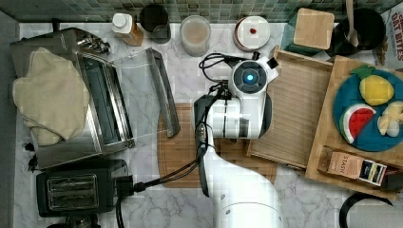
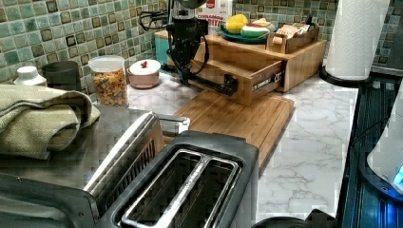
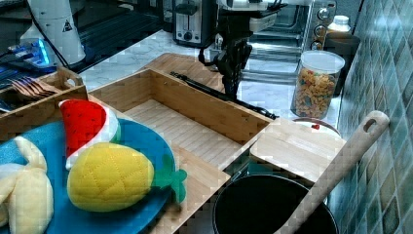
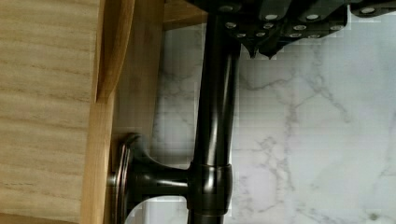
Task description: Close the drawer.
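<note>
Here the drawer (image 1: 294, 109) is seen pulled well out of the light-wood organizer (image 2: 304, 57), its striped floor bare, extending toward the top view's left over the marble counter (image 1: 304, 199). In the left view its front panel overhangs the far edge of the cutting board (image 2: 237, 116). A dark bar handle (image 4: 215, 116) is mounted on the drawer front by a round post, running along the panel with the marble visible under it.

The gripper (image 3: 233, 73) is placed at that handle; in the wrist view the dark pads (image 4: 261, 28) are seen right at the bar. The fingers are nearly closed. In the top view the wrist (image 1: 249, 78) is positioned over the drawer's front left corner.

On top of the organizer a blue plate (image 1: 342, 102) is set, carrying a plush pineapple (image 1: 375, 89) and a plush watermelon slice (image 1: 359, 121). Behind the drawer a jar of cereal (image 3: 315, 87) and a small pink lidded bowl (image 2: 143, 72) are stood near the tiled wall. Farther toward the top view's left, a toaster oven (image 1: 102, 102) is found with its glass door dropped open and a folded towel (image 1: 50, 95) laid on top; a black toaster (image 1: 76, 190) is placed just beside it.
</note>
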`<move>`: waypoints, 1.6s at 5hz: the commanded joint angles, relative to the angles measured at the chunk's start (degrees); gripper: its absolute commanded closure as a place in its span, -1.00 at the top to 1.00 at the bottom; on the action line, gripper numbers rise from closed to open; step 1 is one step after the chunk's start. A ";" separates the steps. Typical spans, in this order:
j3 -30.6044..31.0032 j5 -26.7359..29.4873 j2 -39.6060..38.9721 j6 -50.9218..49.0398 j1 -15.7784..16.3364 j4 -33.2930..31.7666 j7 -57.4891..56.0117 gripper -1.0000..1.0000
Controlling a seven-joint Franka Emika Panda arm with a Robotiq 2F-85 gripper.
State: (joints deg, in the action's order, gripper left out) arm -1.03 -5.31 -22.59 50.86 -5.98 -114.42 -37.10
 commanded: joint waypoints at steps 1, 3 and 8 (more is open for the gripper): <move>-8.50 5.04 -0.43 -2.94 -14.70 5.90 -8.69 -1.00; -11.21 3.16 -2.22 -0.28 -17.44 7.12 -11.20 -1.00; -16.00 -6.35 -4.01 -6.97 -15.32 12.76 -4.12 -1.00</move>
State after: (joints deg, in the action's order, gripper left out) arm -8.74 -9.62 -26.51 44.06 -13.83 -108.05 -42.22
